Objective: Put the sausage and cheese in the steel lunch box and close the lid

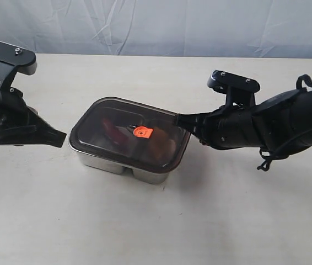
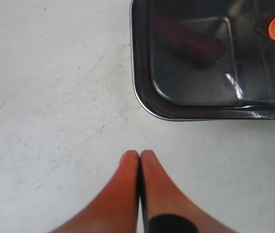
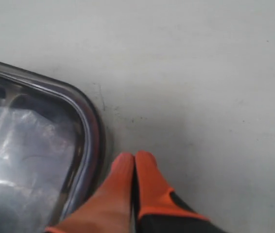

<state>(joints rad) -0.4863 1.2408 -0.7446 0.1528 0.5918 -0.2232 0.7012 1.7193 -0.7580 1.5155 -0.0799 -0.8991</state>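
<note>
The steel lunch box (image 1: 112,164) stands mid-table with the dark smoky lid (image 1: 103,130) lying on top, orange tab (image 1: 142,132) at its centre. Through the lid the red sausage (image 1: 113,129) shows dimly, and a faint orange-brown shape that may be the cheese (image 1: 164,146). In the left wrist view the lid (image 2: 200,92) and the sausage (image 2: 188,41) under it appear. My left gripper (image 2: 139,154) is shut and empty, just off the box's left end. My right gripper (image 3: 134,158) is shut, its tips beside the lid's (image 3: 91,131) right corner.
A wrinkled pale backdrop (image 1: 156,25) runs behind the table (image 1: 145,226). Bare white tabletop lies in front of the box and on both sides under the arms.
</note>
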